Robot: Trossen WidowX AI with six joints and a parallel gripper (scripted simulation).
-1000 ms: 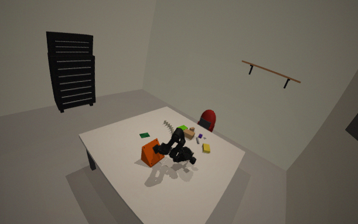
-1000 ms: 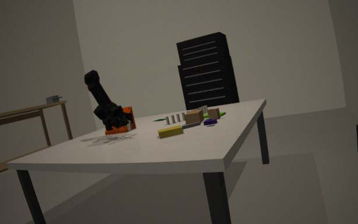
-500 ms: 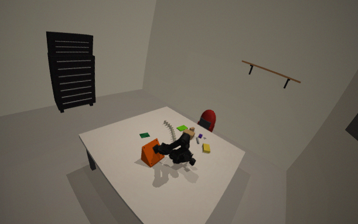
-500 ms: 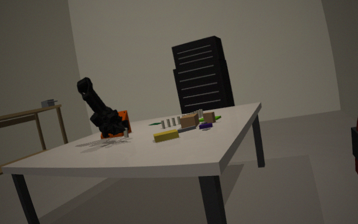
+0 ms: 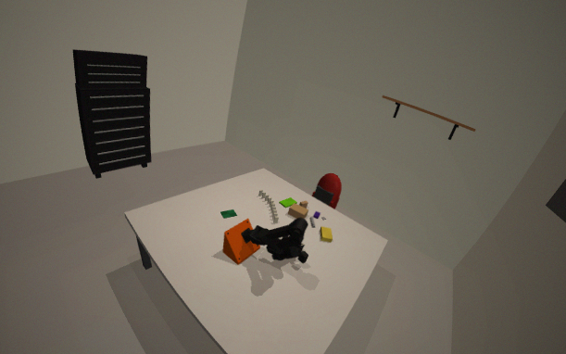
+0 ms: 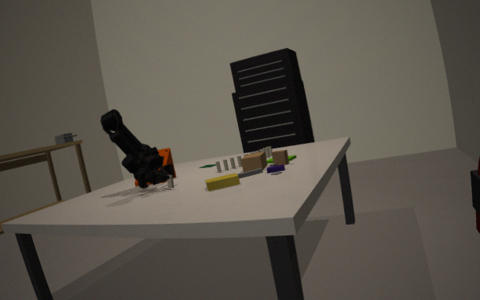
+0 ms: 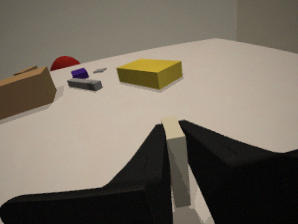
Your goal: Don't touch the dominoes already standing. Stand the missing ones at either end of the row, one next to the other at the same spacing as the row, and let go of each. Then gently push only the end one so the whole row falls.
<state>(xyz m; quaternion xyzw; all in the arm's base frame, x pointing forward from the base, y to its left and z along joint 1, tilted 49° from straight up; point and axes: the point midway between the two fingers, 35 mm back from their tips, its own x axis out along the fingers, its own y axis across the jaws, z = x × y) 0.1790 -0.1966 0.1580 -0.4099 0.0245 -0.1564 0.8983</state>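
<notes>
We see the gripper low over the table, its jaws nearly closed on a pale domino pinched between the two black fingers. In the wrist view the domino's long axis runs across the fingers, its top end up and its lower end toward the table top. From the exterior view the same domino shows upright at the gripper, long axis vertical, with its lower end at or just above the table; we cannot tell whether it touches.

The arm folds down from its orange base, and the held piece sits on the near side of the arm, well apart from the row. The row of standing dominoes curves across the table beyond the arm, each piece upright.

Beyond the fingers lie a yellow block, a grey bar lying flat, a small purple piece and a tan box. A bright green tile lies near the row's far end and a dark green tile sits to the row's other side.
</notes>
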